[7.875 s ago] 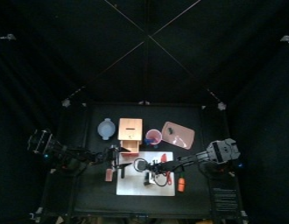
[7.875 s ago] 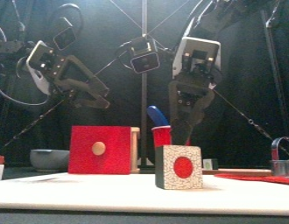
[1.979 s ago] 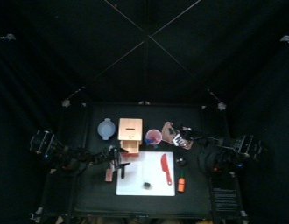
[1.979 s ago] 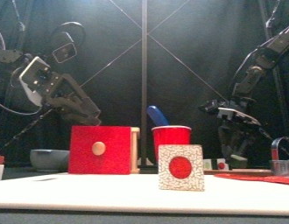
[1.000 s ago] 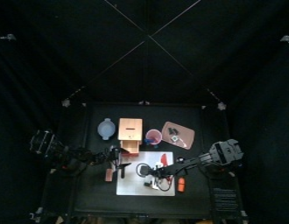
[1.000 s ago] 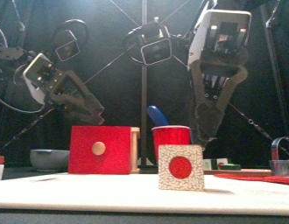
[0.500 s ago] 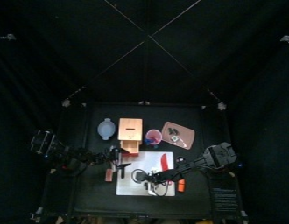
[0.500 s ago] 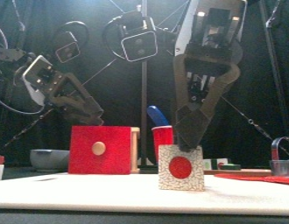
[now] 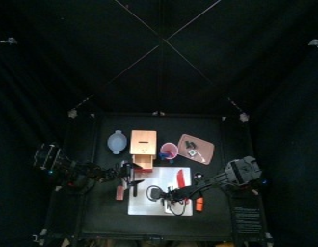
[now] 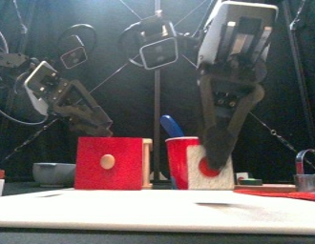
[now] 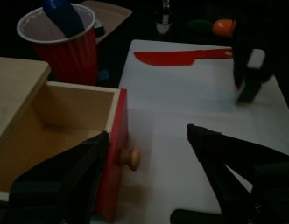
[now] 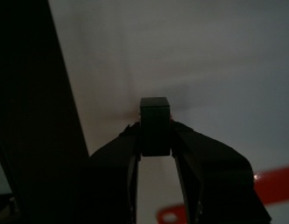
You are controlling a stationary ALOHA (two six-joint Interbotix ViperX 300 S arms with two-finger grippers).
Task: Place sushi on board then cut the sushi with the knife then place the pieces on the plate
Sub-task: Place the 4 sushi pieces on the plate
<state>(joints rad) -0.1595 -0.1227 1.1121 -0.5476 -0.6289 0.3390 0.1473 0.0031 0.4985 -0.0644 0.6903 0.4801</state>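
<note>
A sushi piece (image 10: 224, 172), speckled white with a red centre, is held in the air over the white board (image 9: 139, 203), and my right gripper (image 10: 214, 168) has come down on it from above. In the right wrist view the jaws are shut on the sushi piece (image 12: 155, 108), which looks dark there. The red knife (image 9: 184, 179) lies on the board's far side. Another sushi piece (image 9: 193, 150) rests on the pink plate (image 9: 204, 142). My left gripper (image 11: 153, 188) hangs open beside the wooden box's red drawer (image 11: 116, 144), which is pulled out.
A red cup (image 9: 169, 150) holding a blue knife (image 10: 171, 126) stands behind the board. The wooden box (image 9: 144, 143) and the blue-grey bowl (image 9: 117, 142) are at the back left. An orange toy (image 9: 198, 202) lies at the board's right edge.
My right arm swung back from the pink plate to the board, came down over the sushi piece and closed on it. The piece has been lifted off the board. The left arm sank a little.
</note>
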